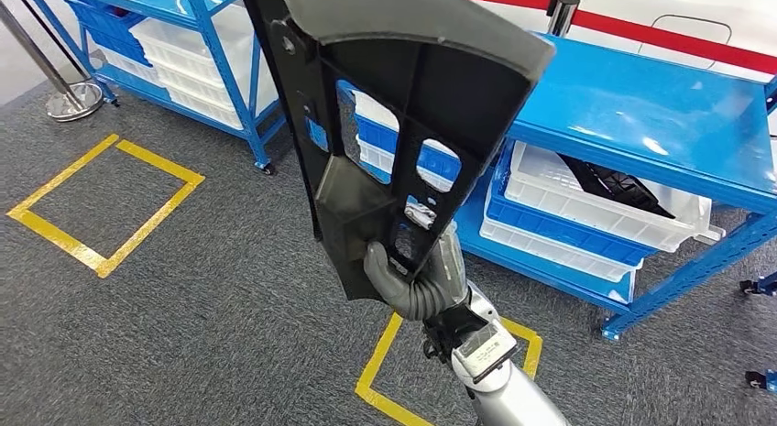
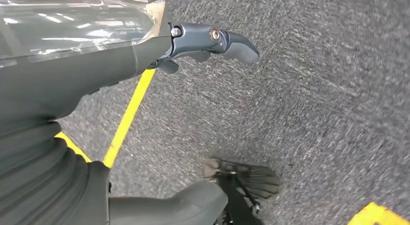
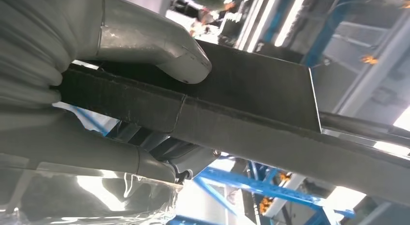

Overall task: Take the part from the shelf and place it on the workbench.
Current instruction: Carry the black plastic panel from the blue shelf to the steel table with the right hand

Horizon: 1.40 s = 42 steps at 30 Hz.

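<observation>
material: black moulded plastic, matt, with a ribbed back, cut-out windows and a broad flat flange at its upper end; this is the part (image 1: 385, 105), a long trim panel.
where the part is: off the shelf and in the air, held upright and a little tilted in front of the head camera, above the grey carpet floor (image 1: 183, 325); it rests on nothing.
right hand: the right hand (image 1: 417, 275) grips the part at its narrow lower end; in the right wrist view the thumb (image 3: 159, 46) presses on one face and the fingers (image 3: 87, 155) wrap the other, clamped tight across an edge.
left hand: the left hand (image 2: 96, 89) hangs over the carpet holding nothing, its fingers (image 2: 227, 41) loosely apart.
how it will handle: it looks stiff and fairly light, but long; held at one end, the wide top would likely swing and lever against the grip. smooth plastic may slip, so the ribs and window edges seem the better purchase.
shelf: blue steel shelving (image 1: 641, 114) stands behind, with white bins (image 1: 586, 202) on a lower level; one bin holds another black piece (image 1: 623, 183).
floor marks: yellow tape squares (image 1: 101, 202) lie on the carpet.
stage: judged mid-carry; the part is not yet on a workbench.
</observation>
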### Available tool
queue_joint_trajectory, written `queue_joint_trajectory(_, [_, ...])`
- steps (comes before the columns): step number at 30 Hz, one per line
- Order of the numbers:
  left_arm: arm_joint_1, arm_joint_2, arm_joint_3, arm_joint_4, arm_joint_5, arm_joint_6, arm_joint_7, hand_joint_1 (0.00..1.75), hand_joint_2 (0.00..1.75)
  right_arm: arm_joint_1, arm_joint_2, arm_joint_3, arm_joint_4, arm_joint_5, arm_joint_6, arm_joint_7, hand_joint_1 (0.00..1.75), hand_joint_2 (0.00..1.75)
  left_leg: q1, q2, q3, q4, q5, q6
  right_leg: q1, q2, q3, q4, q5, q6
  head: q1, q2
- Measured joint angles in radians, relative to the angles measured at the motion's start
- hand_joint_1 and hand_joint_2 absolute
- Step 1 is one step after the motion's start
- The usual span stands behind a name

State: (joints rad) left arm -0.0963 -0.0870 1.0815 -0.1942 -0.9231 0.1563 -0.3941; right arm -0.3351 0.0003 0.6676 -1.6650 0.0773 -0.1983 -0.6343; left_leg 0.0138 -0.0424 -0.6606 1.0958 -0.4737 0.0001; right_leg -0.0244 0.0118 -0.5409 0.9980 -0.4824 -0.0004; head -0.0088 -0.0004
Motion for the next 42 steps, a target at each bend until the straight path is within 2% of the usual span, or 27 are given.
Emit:
queue_joint_trajectory(2, [-0.002, -0.009, 0.000, 0.000, -0.006, 0.009, -0.004, 0.00, 1.75, 0.016, -0.006, -0.009, -0.009, -0.001, 0.005, 0.002, 1.75, 1.75, 0.003, 0.030, -0.061, 0.132, -0.063, -0.008, 0.004, -0.023, 0.000, 0.000, -0.002, -0.005, -0.004, 0.000])
queue_joint_trajectory(3, [-0.002, -0.013, -0.001, 0.000, -0.014, 0.012, -0.004, 0.00, 1.75, 0.030, -0.010, -0.021, -0.022, 0.000, 0.016, 0.011, 1.75, 1.75, 0.006, 0.035, -0.085, 0.183, -0.081, -0.012, 0.005, -0.036, 0.000, 0.000, -0.003, -0.005, -0.003, 0.000])
queue_joint_trajectory(4, [-0.001, -0.019, -0.001, 0.000, -0.023, 0.013, -0.003, 0.00, 1.75, 0.043, -0.014, -0.040, -0.040, 0.002, 0.034, 0.024, 1.75, 1.75, 0.009, 0.039, -0.092, 0.203, -0.081, -0.014, 0.006, -0.048, 0.000, 0.000, -0.003, -0.006, -0.004, 0.000])
queue_joint_trajectory(5, [-0.001, -0.025, -0.002, 0.000, -0.033, 0.014, -0.003, 0.00, 1.75, 0.054, -0.018, -0.065, -0.062, 0.005, 0.062, 0.040, 1.75, 1.75, 0.011, 0.044, -0.077, 0.177, -0.061, -0.015, 0.006, -0.059, 0.000, 0.000, -0.004, -0.006, -0.004, 0.000])
queue_joint_trajectory(8, [-0.003, -0.040, -0.004, 0.000, -0.057, 0.013, -0.013, 0.00, 1.75, 0.064, -0.025, -0.158, -0.127, 0.018, 0.152, 0.074, 1.75, 1.75, 0.010, 0.086, 0.033, -0.021, 0.015, -0.008, 0.012, -0.082, 0.003, 0.001, -0.007, 0.000, -0.003, 0.000])
queue_joint_trajectory(10, [-0.005, -0.048, -0.007, 0.000, -0.072, 0.004, -0.026, 0.00, 1.75, 0.070, -0.025, -0.216, -0.160, 0.029, 0.186, 0.080, 1.75, 1.75, 0.001, 0.098, 0.060, -0.076, 0.023, 0.002, 0.019, -0.096, 0.003, 0.001, -0.010, 0.010, 0.000, 0.000])
queue_joint_trajectory(12, [-0.004, -0.051, -0.013, 0.000, -0.090, -0.015, -0.030, 0.00, 1.75, 0.080, -0.022, -0.256, -0.182, 0.043, 0.196, 0.076, 1.75, 1.75, -0.004, 0.079, 0.059, -0.081, 0.027, 0.016, 0.021, -0.110, 0.006, -0.002, -0.011, 0.022, 0.003, 0.000])
queue_joint_trajectory(14, [-0.004, -0.051, -0.024, 0.000, -0.110, -0.044, -0.022, 0.00, 1.75, 0.089, -0.018, -0.281, -0.194, 0.059, 0.196, 0.062, 1.75, 1.75, -0.002, 0.062, 0.066, -0.095, 0.036, 0.031, 0.019, -0.089, -0.002, 0.023, -0.029, 0.029, 0.003, 0.000])
queue_joint_trajectory(15, [-0.006, -0.050, -0.031, -0.001, -0.119, -0.060, -0.014, 0.00, 1.75, 0.092, -0.017, -0.289, -0.197, 0.064, 0.194, 0.051, 1.75, 1.75, 0.000, 0.053, 0.069, -0.101, 0.041, 0.038, 0.017, -0.067, -0.021, 0.067, -0.053, 0.027, 0.005, 0.000])
queue_joint_trajectory(17, [-0.012, -0.047, -0.043, -0.002, -0.131, -0.086, 0.001, 0.00, 1.75, 0.099, -0.021, -0.299, -0.193, 0.066, 0.186, 0.024, 1.75, 1.75, 0.000, 0.033, 0.067, -0.104, 0.045, 0.045, 0.013, -0.026, -0.084, 0.202, -0.112, 0.018, 0.008, 0.000])
queue_joint_trajectory(18, [-0.013, -0.044, -0.048, -0.002, -0.134, -0.095, 0.009, 0.00, 1.75, 0.100, -0.023, -0.301, -0.186, 0.064, 0.183, 0.012, 1.75, 1.75, -0.001, 0.021, 0.065, -0.104, 0.046, 0.046, 0.012, -0.020, -0.115, 0.263, -0.132, 0.018, 0.009, 0.000])
queue_joint_trajectory(19, [-0.013, -0.042, -0.053, -0.003, -0.139, -0.102, 0.017, 0.00, 1.75, 0.099, -0.025, -0.302, -0.175, 0.060, 0.180, 0.002, 1.75, 1.75, -0.001, 0.009, 0.064, -0.103, 0.046, 0.046, 0.011, -0.017, -0.132, 0.292, -0.137, 0.023, 0.009, 0.000])
queue_joint_trajectory(20, [-0.013, -0.039, -0.057, -0.003, -0.142, -0.108, 0.024, 0.00, 1.75, 0.094, -0.026, -0.303, -0.163, 0.055, 0.179, -0.005, 1.75, 1.75, -0.001, -0.003, 0.064, -0.102, 0.047, 0.045, 0.011, -0.016, -0.130, 0.284, -0.126, 0.031, 0.009, 0.000])
queue_joint_trajectory(22, [-0.013, -0.035, -0.062, -0.003, -0.146, -0.117, 0.033, 0.00, 1.75, 0.074, -0.025, -0.301, -0.137, 0.046, 0.177, -0.010, 1.75, 1.75, -0.001, -0.026, 0.063, -0.097, 0.046, 0.043, 0.005, 0.000, -0.074, 0.159, -0.066, 0.051, 0.009, 0.000])
queue_joint_trajectory(23, [-0.014, -0.032, -0.064, -0.003, -0.147, -0.120, 0.036, 0.00, 1.75, 0.063, -0.023, -0.300, -0.127, 0.042, 0.177, -0.010, 1.75, 1.75, -0.003, -0.037, 0.061, -0.091, 0.045, 0.039, 0.002, 0.016, -0.043, 0.091, -0.039, 0.055, 0.009, 0.000])
queue_joint_trajectory(25, [-0.013, -0.027, -0.068, -0.003, -0.147, -0.124, 0.040, 0.00, 1.75, 0.047, -0.018, -0.297, -0.112, 0.037, 0.177, -0.009, 1.75, 1.75, -0.005, -0.056, 0.051, -0.083, 0.045, 0.027, -0.001, 0.037, -0.012, 0.020, -0.014, 0.048, 0.009, 0.000])
queue_joint_trajectory(27, [-0.008, -0.020, -0.073, -0.003, -0.149, -0.126, 0.048, 0.00, 1.75, 0.036, -0.010, -0.293, -0.101, 0.033, 0.179, -0.003, 1.75, 1.75, -0.003, -0.071, 0.042, -0.082, 0.048, 0.016, 0.001, 0.026, -0.010, 0.016, -0.010, 0.033, 0.007, 0.000])
queue_joint_trajectory(28, [-0.004, -0.017, -0.075, -0.003, -0.152, -0.127, 0.056, 0.00, 1.75, 0.029, -0.005, -0.290, -0.096, 0.031, 0.182, 0.002, 1.75, 1.75, -0.001, -0.065, 0.038, -0.078, 0.047, 0.011, 0.000, 0.019, -0.010, 0.016, -0.007, 0.026, 0.007, 0.000])
queue_joint_trajectory(30, [0.001, -0.011, -0.078, -0.003, -0.151, -0.127, 0.076, 0.00, 1.75, 0.015, 0.005, -0.283, -0.088, 0.029, 0.188, 0.011, 1.75, 1.75, 0.000, -0.021, 0.015, -0.031, 0.017, 0.002, -0.002, 0.002, -0.010, 0.014, -0.004, 0.011, 0.002, 0.000])
queue_joint_trajectory(32, [0.002, -0.010, -0.077, -0.003, -0.134, -0.120, 0.083, 0.00, 1.75, 0.006, 0.013, -0.280, -0.083, 0.028, 0.195, 0.020, 1.75, 1.75, 0.000, 0.026, -0.045, 0.093, -0.046, -0.006, 0.002, -0.018, -0.010, 0.013, -0.006, -0.001, -0.002, 0.000])
queue_joint_trajectory(34, [0.004, -0.009, -0.074, -0.003, -0.114, -0.113, 0.069, 0.00, 1.75, 0.002, 0.016, -0.279, -0.076, 0.028, 0.200, 0.029, 1.75, 1.75, 0.001, 0.038, -0.103, 0.206, -0.085, -0.009, 0.007, -0.042, -0.010, 0.013, -0.008, -0.005, -0.002, 0.000])
queue_joint_trajectory(35, [0.005, -0.008, -0.073, -0.003, -0.108, -0.111, 0.057, 0.00, 1.75, 0.001, 0.018, -0.279, -0.073, 0.028, 0.201, 0.033, 1.75, 1.75, 0.001, 0.040, -0.108, 0.213, -0.079, -0.008, 0.009, -0.053, -0.009, 0.013, -0.009, -0.007, -0.002, 0.000])
queue_joint_trajectory(36, [0.007, -0.007, -0.072, -0.003, -0.105, -0.108, 0.047, 0.00, 1.75, -0.001, 0.019, -0.279, -0.071, 0.027, 0.202, 0.036, 1.75, 1.75, 0.001, 0.042, -0.093, 0.182, -0.057, -0.006, 0.010, -0.063, -0.009, 0.013, -0.010, -0.007, -0.002, 0.000])
queue_joint_trajectory(37, [0.007, -0.007, -0.070, -0.003, -0.104, -0.106, 0.038, 0.00, 1.75, -0.003, 0.021, -0.278, -0.069, 0.026, 0.203, 0.038, 1.75, 1.75, 0.000, 0.050, -0.059, 0.119, -0.025, -0.002, 0.011, -0.072, -0.008, 0.013, -0.011, -0.007, -0.002, 0.000])
queue_joint_trajectory(39, [0.007, -0.006, -0.067, -0.003, -0.101, -0.100, 0.024, 0.00, 1.75, -0.008, 0.025, -0.278, -0.068, 0.023, 0.207, 0.040, 1.75, 1.75, -0.006, 0.085, 0.014, -0.016, 0.021, 0.009, 0.017, -0.086, -0.005, 0.013, -0.015, -0.005, -0.001, 0.000])
queue_joint_trajectory(41, [0.005, -0.006, -0.063, -0.004, -0.096, -0.096, 0.016, 0.00, 1.75, -0.011, 0.028, -0.278, -0.066, 0.022, 0.213, 0.041, 1.75, 1.75, -0.016, 0.101, 0.040, -0.069, 0.029, 0.017, 0.024, -0.099, -0.003, 0.012, -0.018, 0.001, 0.000, 0.000])
queue_joint_trajectory(42, [0.005, -0.005, -0.060, -0.004, -0.094, -0.095, 0.013, 0.00, 1.75, -0.012, 0.029, -0.277, -0.066, 0.022, 0.215, 0.042, 1.75, 1.75, -0.019, 0.090, 0.039, -0.070, 0.030, 0.022, 0.026, -0.107, -0.002, 0.010, -0.019, 0.005, 0.001, 0.000])
